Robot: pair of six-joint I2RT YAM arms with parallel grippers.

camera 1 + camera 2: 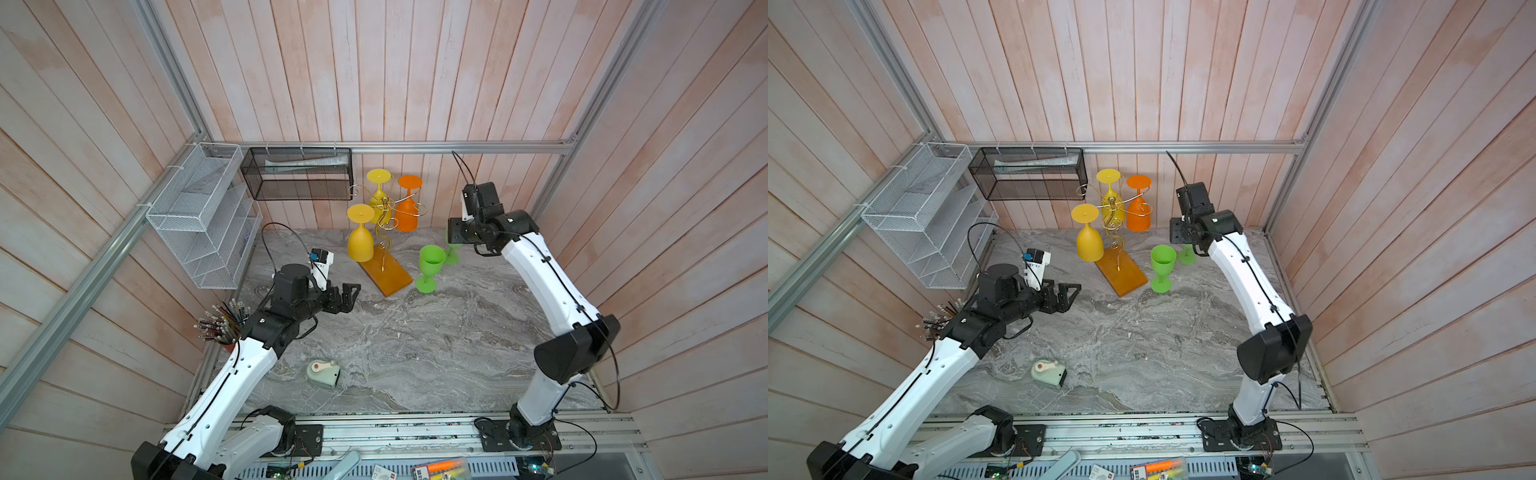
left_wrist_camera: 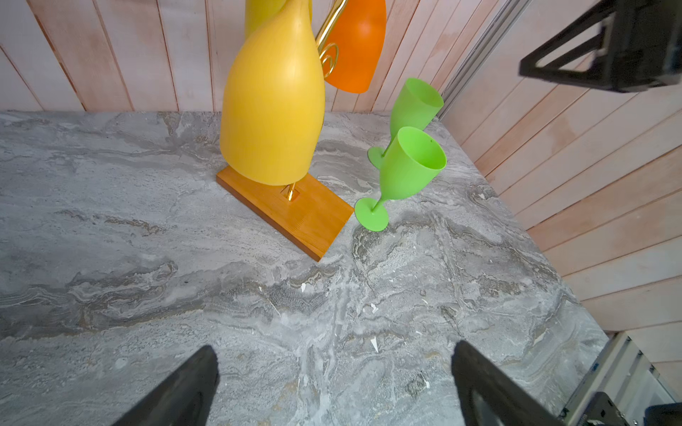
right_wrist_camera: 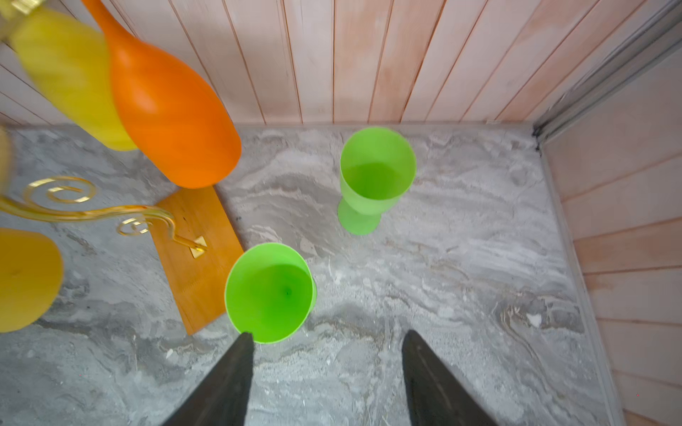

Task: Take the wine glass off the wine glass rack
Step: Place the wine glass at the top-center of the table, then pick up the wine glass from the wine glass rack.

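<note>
Student: What does the left pincer (image 1: 351, 296) show?

Tutor: Jaws spread wide, nothing between them, above the bare marble table (image 1: 415, 353). Ahead of it stands the wine glass rack (image 1: 384, 232), upright gold wire on an orange-brown base (image 2: 295, 217).

Student: And the wine glasses?

Tutor: Three hang bowl-down from the rack's arms. One yellow glass (image 1: 360, 245) is nearest the left pincer. A second yellow glass (image 1: 379, 176) and an orange glass (image 1: 406, 218) hang beyond it. Past the base, two glasses stand upright on the table, off the rack. The near green glass (image 1: 432, 259) is just beside a base corner, and the far green glass (image 3: 376, 173) is closer to the back wall.

Student: The right pincer (image 3: 328, 335)?

Tutor: Pointing down, jaws apart and empty. The near green glass stands well below the fingertips; they are clear of it. In both top views its wrist partly hides the far green glass.
</note>
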